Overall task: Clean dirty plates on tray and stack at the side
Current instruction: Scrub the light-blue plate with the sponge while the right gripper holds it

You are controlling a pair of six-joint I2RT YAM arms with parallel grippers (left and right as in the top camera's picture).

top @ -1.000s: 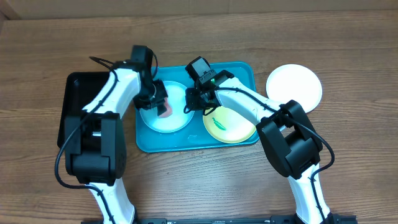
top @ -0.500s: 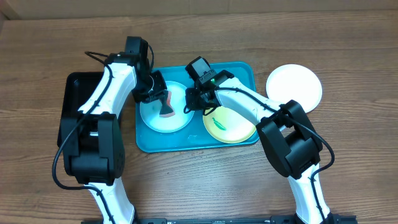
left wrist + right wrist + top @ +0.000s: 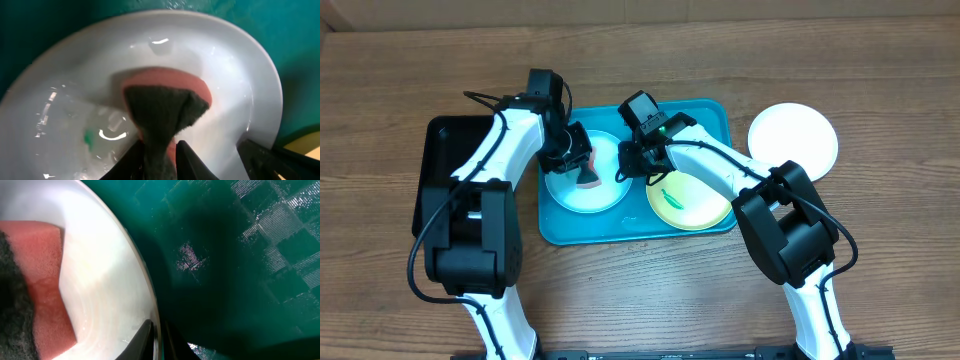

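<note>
Cropping the pale blue plate [image 3: 225, 75] at the left wrist view's left and bottom edges. Burying its middle under the sponge [image 3: 165, 107]. Cutting off the fingers of the left gripper [image 3: 160, 156] and right gripper [image 3: 158, 337] at the lower edges.

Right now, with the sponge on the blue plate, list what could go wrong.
The right end effector pinches only the thin rim of the pale blue plate; sponge pressure from the left end effector could slip it free.
A green fleck sits beside the sponge and may be missed.
The yellow-green plate lies close by on the tray; a sliding plate could bump it.
</note>
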